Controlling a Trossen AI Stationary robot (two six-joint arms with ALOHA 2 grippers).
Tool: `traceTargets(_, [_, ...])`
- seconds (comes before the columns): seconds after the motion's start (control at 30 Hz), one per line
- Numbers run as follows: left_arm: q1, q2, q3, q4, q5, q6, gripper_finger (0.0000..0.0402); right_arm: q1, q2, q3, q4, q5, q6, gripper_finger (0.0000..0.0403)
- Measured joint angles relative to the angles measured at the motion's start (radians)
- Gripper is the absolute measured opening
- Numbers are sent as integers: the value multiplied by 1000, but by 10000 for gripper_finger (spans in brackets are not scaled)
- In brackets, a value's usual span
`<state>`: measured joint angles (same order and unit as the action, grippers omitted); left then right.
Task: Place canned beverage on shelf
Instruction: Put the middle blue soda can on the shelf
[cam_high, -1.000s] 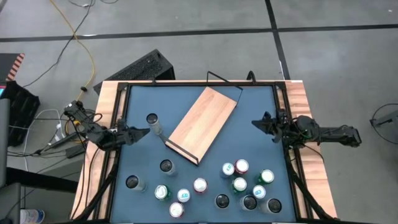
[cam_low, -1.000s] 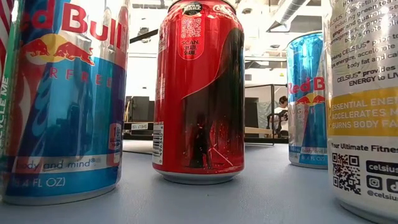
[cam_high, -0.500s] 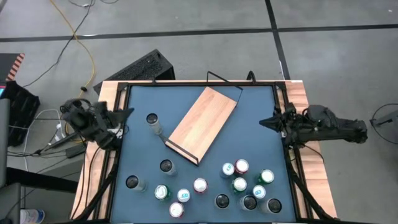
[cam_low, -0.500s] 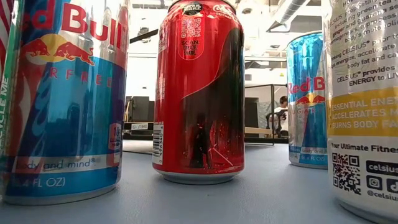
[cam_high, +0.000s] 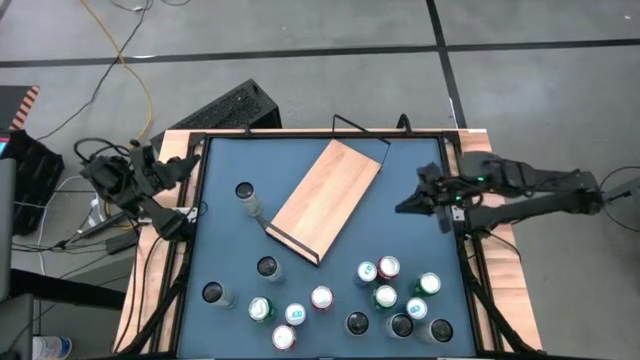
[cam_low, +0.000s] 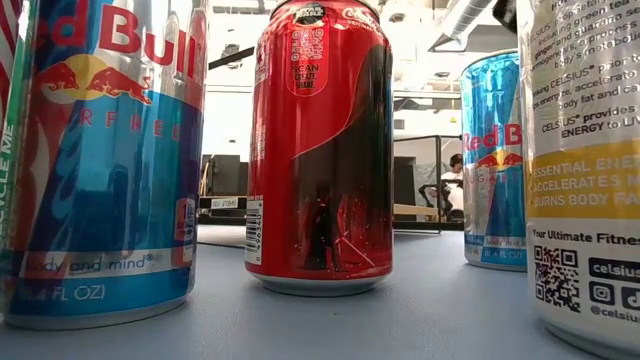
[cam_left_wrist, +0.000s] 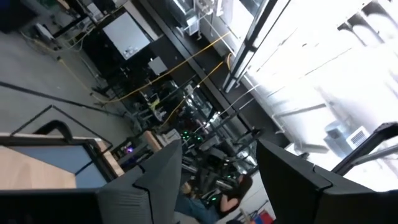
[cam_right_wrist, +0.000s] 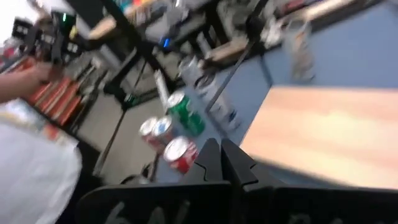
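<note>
Shelf — laid diagonally mid-table, empty; cans are clustered near it. Right gripper — fingers pressed together, positioned beside the shelf, apart. Left gripper — parted, nothing held, at the table's left rim.

Blue tabletop with wooden rim. On it: shelf lying diagonal mid-table, lone can just left of it, the other cans scattered along the near edge.
</note>
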<state>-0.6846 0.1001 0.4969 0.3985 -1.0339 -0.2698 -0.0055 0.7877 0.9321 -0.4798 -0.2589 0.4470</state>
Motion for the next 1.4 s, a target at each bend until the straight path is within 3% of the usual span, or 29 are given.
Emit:
traceTargets(0.2, [0, 0, 0, -6, -27, 87, 194, 36, 191, 187, -254, -33, -34, 1])
traceTargets(0.47, [0, 0, 0, -29, -28, 138, 194, 104, 451, 425, -539, 49, -205, 20])
traceTargets(0.63, [0, 0, 0, -75, -6, 162, 194, 156, 570, 498, -592, 56, -247, 103])
traceTargets(0.83, [0, 0, 0, -152, 2, 139, 194, 227, 665, 509, -592, 72, -247, 260])
traceTargets(0.97, [0, 0, 0, -203, 2, 100, 194, 262, 721, 509, -577, 79, -210, 336])
traceTargets(1.1, [0, 0, 0, -235, 3, 83, 194, 293, 781, 509, -527, 107, -188, 367])
traceTargets(1.4, [0, 0, 0, -237, 3, 78, 194, 342, 889, 509, -479, 109, -186, 368])
